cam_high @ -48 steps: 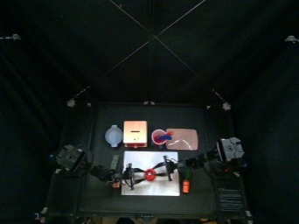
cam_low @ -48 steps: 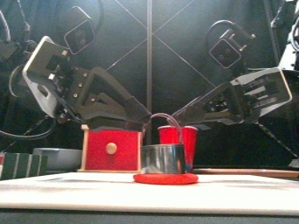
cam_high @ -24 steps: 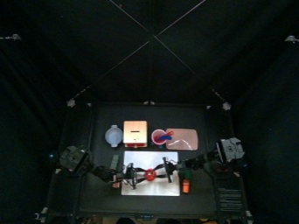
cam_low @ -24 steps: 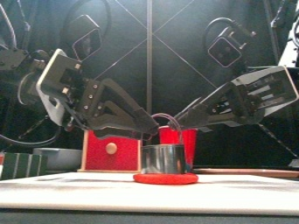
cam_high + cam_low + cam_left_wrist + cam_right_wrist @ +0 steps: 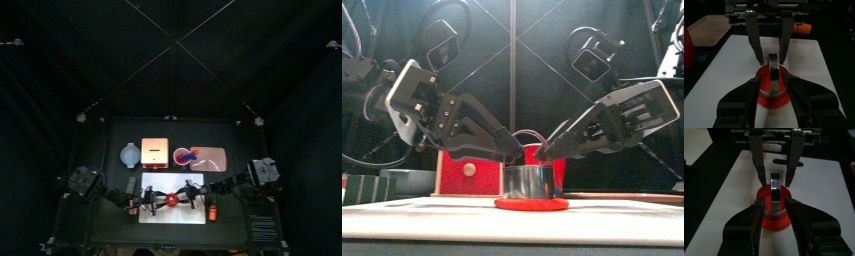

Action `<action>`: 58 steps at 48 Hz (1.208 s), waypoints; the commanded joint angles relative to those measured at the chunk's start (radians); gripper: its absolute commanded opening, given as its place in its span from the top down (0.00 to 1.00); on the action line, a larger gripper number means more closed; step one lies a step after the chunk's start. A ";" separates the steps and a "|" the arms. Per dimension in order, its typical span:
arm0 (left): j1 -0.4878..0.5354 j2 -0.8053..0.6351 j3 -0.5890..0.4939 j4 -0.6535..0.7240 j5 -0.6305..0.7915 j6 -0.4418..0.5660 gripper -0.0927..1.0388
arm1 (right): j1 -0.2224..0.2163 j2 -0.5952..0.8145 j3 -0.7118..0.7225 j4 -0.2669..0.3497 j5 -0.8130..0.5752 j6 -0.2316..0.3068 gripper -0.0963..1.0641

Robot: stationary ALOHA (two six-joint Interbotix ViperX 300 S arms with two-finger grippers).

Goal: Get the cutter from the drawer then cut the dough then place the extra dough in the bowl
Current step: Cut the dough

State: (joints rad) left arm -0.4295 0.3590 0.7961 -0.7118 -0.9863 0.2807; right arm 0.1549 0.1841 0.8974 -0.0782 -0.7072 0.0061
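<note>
A round metal cutter [image 5: 529, 182] with a flat metal strap handle stands on the flat red dough [image 5: 531, 204], in the middle of the white cutting board [image 5: 155, 213]. My left gripper [image 5: 513, 157] comes in from the left and my right gripper [image 5: 547, 156] from the right, both low at the cutter's top. In the left wrist view the left gripper [image 5: 773, 80] has its jaws apart on either side of the cutter [image 5: 774, 75]. In the right wrist view the right gripper [image 5: 773, 202] straddles the cutter [image 5: 774, 188] the same way. I see no firm grip by either one.
Behind the board stand the blue-grey bowl [image 5: 128, 154], the wooden box [image 5: 155, 150] with its red drawer front [image 5: 469, 170], and the pink tray [image 5: 214, 163] with the red cup [image 5: 189, 156].
Both grippers have moved inward and lower, closing in on the cutter from their own sides. The cutter and dough have stayed in place.
</note>
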 commanded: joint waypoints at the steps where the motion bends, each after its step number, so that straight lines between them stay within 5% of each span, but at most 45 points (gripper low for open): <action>1: 0.003 -0.018 -0.017 -0.002 -0.002 0.002 0.22 | 0.005 -0.017 -0.031 -0.003 0.005 -0.003 0.26; 18: 0.003 -0.020 -0.005 -0.014 0.005 0.002 0.28 | -0.002 -0.017 -0.017 0.000 0.005 -0.006 0.29; 39: 0.003 -0.009 -0.002 -0.008 0.098 0.006 0.40 | -0.012 -0.011 0.002 -0.012 0.006 -0.009 0.52; 58: 0.000 0.052 -0.002 -0.012 0.167 -0.008 0.45 | -0.028 0.051 0.011 0.008 0.005 -0.005 0.54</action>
State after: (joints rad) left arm -0.4264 0.3927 0.7915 -0.7194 -0.8560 0.2853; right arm 0.1304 0.2132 0.9035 -0.0813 -0.7087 0.0015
